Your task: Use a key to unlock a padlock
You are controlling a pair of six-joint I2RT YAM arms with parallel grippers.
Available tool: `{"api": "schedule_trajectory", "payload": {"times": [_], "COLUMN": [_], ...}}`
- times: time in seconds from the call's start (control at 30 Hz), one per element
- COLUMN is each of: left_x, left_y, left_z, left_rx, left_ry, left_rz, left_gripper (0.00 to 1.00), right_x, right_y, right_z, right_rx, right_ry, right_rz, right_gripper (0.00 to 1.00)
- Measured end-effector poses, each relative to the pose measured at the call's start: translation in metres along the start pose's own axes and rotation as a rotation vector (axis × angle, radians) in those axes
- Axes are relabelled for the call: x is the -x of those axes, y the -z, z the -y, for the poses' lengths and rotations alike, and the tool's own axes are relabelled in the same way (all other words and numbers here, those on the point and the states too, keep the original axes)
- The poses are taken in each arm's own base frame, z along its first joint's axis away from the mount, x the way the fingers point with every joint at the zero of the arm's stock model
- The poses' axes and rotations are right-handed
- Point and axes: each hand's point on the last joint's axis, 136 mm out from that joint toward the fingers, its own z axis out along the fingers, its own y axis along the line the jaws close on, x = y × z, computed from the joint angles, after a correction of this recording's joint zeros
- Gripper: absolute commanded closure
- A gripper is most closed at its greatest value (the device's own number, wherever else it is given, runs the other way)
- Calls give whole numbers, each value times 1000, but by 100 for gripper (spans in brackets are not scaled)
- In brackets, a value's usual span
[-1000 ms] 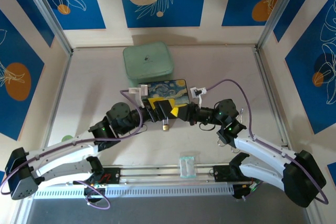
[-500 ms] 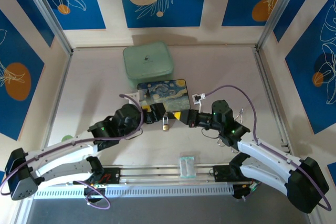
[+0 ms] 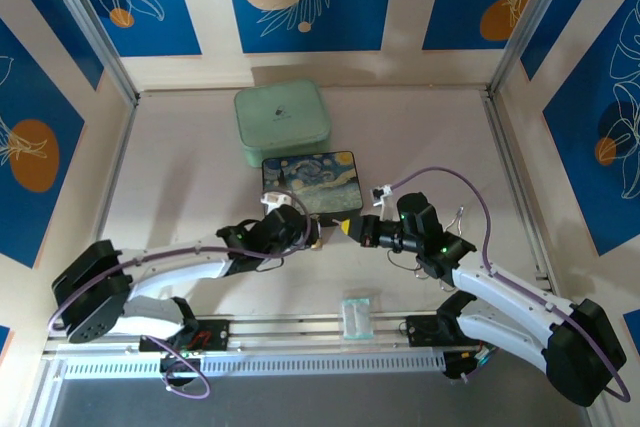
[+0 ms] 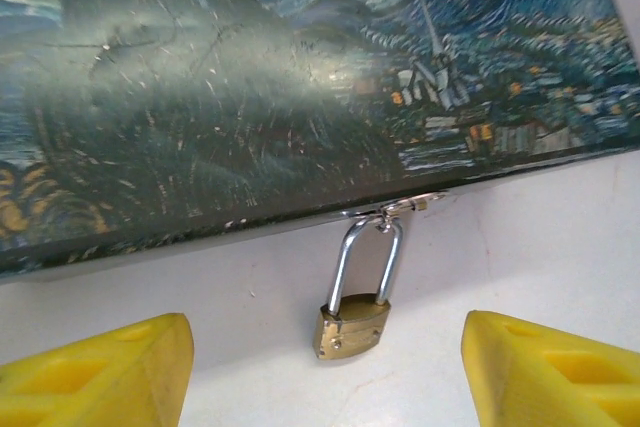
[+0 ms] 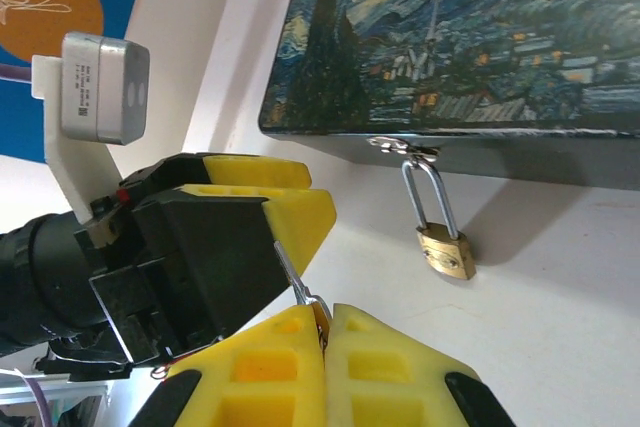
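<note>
Though open wider, left gripper (image 4: 325,372) lower.

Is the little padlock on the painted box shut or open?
Shut: both shackle legs enter the padlock body; it hangs from the box clasp.

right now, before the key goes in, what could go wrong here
1. The padlock sits loose on the hasp of the box. The left gripper straddles it with its jaws open, so a push from the key could slide it away.
2. The thin key sticks out from the fingertips of the right gripper and may twist or slip on contact.
3. The two grippers are close together and might collide.
</note>
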Motion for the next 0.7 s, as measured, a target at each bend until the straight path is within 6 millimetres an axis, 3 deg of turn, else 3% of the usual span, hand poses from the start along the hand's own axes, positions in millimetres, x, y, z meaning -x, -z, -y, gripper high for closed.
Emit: {"api": "schedule_trajectory", "payload": {"times": [0.37,0.5,0.7], "left_x": [-28,-40,-44], "left_y": [-38,-51,-53], "left_z": [1,0,17], "left_rx": [14,20,-30], "left_ry": [-24,-29,7], "left_rz": [-70,-100,-83], "left_gripper": [33,38,51], "right_x": [-5,-10,-17], "right_y": [0,0,-1], "right_z": [18,24,33], "right_rx": [-50,-63,-79], "right_ry": [-27,-36,-46], "right_rz": [-6,-14,-27], "right_gripper": [100,100,100]}}
